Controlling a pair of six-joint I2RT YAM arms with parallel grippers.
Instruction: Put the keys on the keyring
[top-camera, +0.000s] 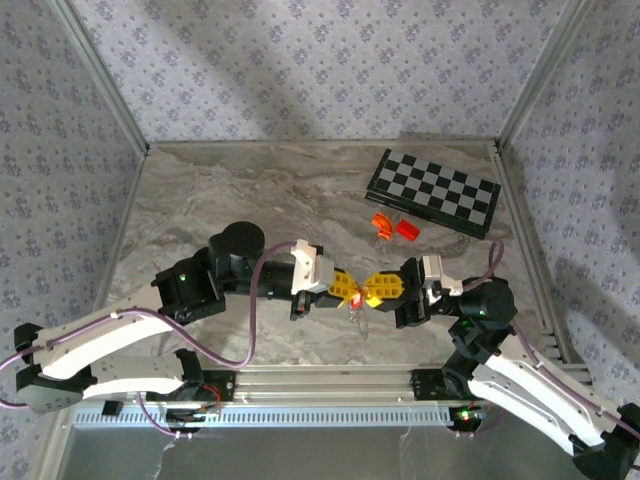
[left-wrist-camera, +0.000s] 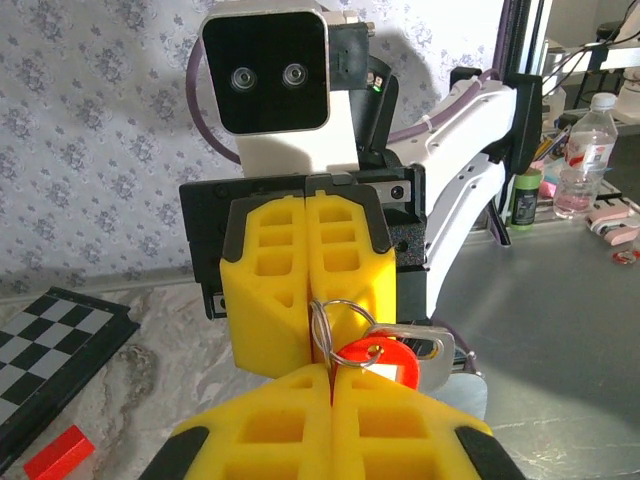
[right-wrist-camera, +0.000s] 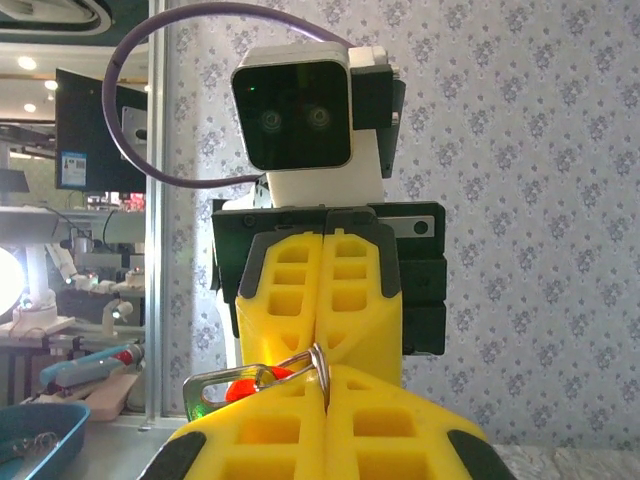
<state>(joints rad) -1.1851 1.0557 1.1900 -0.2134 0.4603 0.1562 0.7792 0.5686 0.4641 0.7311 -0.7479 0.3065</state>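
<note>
From above, the two arms reach inward from their bases, forearms high over the marble surface (top-camera: 220, 190). The left pincer (top-camera: 355, 290) and right pincer (top-camera: 371, 291) meet tip to tip near the middle. One key (top-camera: 355, 306) with a red tag hangs just on the near side of that meeting point; it is too small here to tell its axis. Farther back lie two orange-red blocks (top-camera: 381, 224) and one chessboard (top-camera: 432, 192).

In the left wrist view, the left pincer (left-wrist-camera: 331, 385) is pressed closed, and one thin wire keyring (left-wrist-camera: 317, 325) rises from its seam. The right pincer (left-wrist-camera: 306, 340) faces it head-on, fingers also together, with the ring's loop standing upright against its seam. The key (left-wrist-camera: 390, 362) is threaded on the ring, its long axis roughly level and pointing to the right of this view. The chessboard (left-wrist-camera: 50, 335) and one block (left-wrist-camera: 60, 452) sit at the left.

In the right wrist view, the right pincer (right-wrist-camera: 325, 385) is closed with the keyring (right-wrist-camera: 316, 360) edge-on in its seam. The left pincer (right-wrist-camera: 320, 340) stands opposite, closed, tips touching the ring. The key (right-wrist-camera: 240, 388) extends level to the left of this view
</note>
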